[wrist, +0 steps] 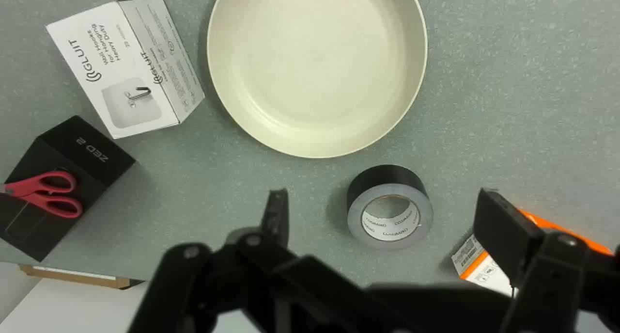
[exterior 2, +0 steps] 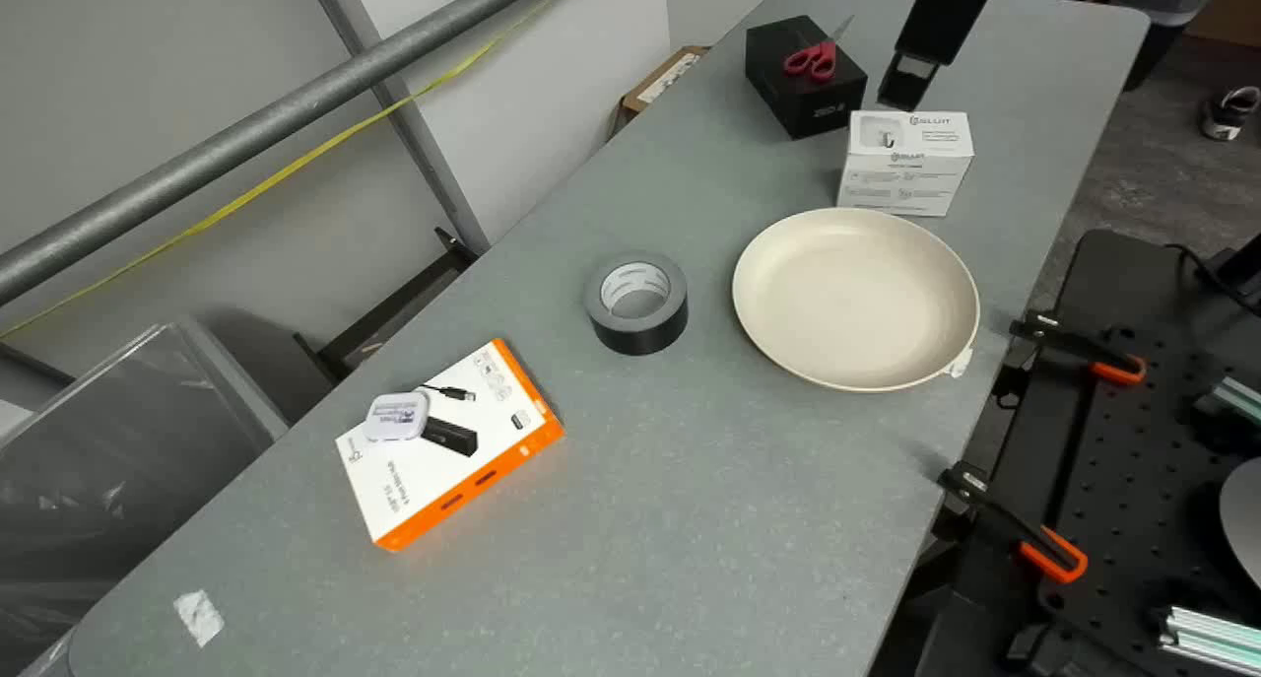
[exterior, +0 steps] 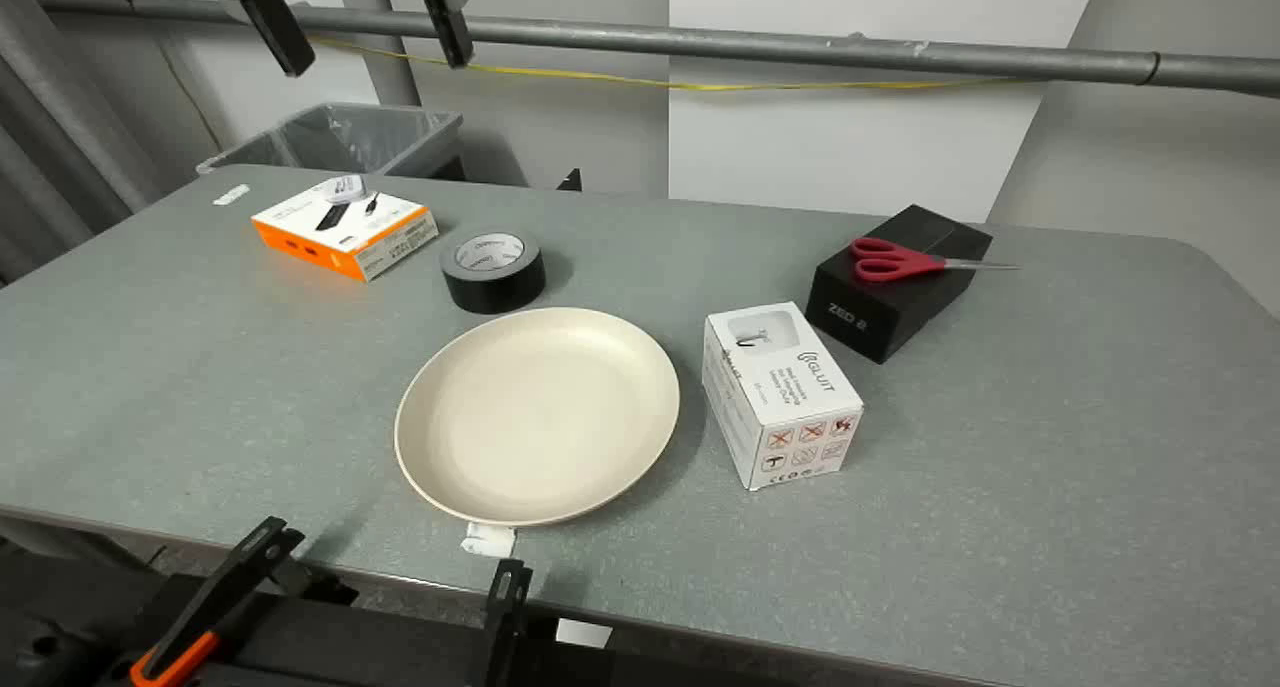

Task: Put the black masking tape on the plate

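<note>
Approach step, I'd say; no grasp yet. From where I stand the hand (exterior: pixel 378 64) hangs well above the bench (exterior: pixel 1050 447), fingers (exterior: pixel 283 39) spread wide, nothing held. Black masking tape (exterior: pixel 495 285) is down below the level of the hand, flat on the bench, hole up; in the wrist view it shows between the fingertips, roughly centred. Can't tell if it's exactly underneath. Plate (wrist: pixel 317 66) lies out ahead of the fingertips, just past the roll, near but not touching; tape not on it yet.

Next move calls for a drop, lined up over the roll, spread kept, one finger either side, then close on the outer wall. Opening looks enough for it, my guess. Watch the orange-and-white box (exterior: pixel 350 229), partly behind one finger in the wrist view: a low finger might clip it. White hook box (wrist: pixel 121 71) is off to the other side of the hand, likely no bother. Then: lift above the rim, short carry ahead, lower, let go.
</note>
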{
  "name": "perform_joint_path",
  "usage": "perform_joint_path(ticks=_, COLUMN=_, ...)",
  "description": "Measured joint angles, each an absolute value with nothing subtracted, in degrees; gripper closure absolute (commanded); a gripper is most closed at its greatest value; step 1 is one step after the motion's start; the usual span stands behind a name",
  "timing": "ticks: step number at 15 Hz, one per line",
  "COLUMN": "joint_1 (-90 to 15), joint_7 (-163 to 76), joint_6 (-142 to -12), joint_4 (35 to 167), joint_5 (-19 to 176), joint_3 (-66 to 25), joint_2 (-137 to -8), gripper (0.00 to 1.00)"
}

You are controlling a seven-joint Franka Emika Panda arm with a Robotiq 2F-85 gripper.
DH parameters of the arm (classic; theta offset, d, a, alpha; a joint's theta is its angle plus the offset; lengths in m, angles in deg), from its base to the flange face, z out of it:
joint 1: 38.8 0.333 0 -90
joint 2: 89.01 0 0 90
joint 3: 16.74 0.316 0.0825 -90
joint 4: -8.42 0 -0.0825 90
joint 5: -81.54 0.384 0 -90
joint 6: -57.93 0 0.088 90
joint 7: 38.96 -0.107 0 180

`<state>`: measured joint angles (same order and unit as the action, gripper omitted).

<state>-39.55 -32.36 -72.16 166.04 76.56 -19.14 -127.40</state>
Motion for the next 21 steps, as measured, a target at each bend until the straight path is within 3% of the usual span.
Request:
perform_joint_path(ticks=7, joint_1=-39.54, joint_7=-32.4, joint_6=-73.77, joint_4=165.59, joint_5=76.56, joint_3=-19.02, joint_2=-125.34, gripper=0.0)
perform_joint_path(ticks=14, joint_1=-39.56, joint_7=-32.81, joint_6=-93.59, joint_4=160.86, joint_5=76.64, joint_3=-19.32, joint_2=-103.92, gripper=0.0)
perform_joint_path(ticks=21, joint_1=-39.62, joint_7=-32.97, joint_6=-96.33, joint_4=154.7, joint_5=76.96, joint_3=-19.33, joint_2=-93.55, gripper=0.0)
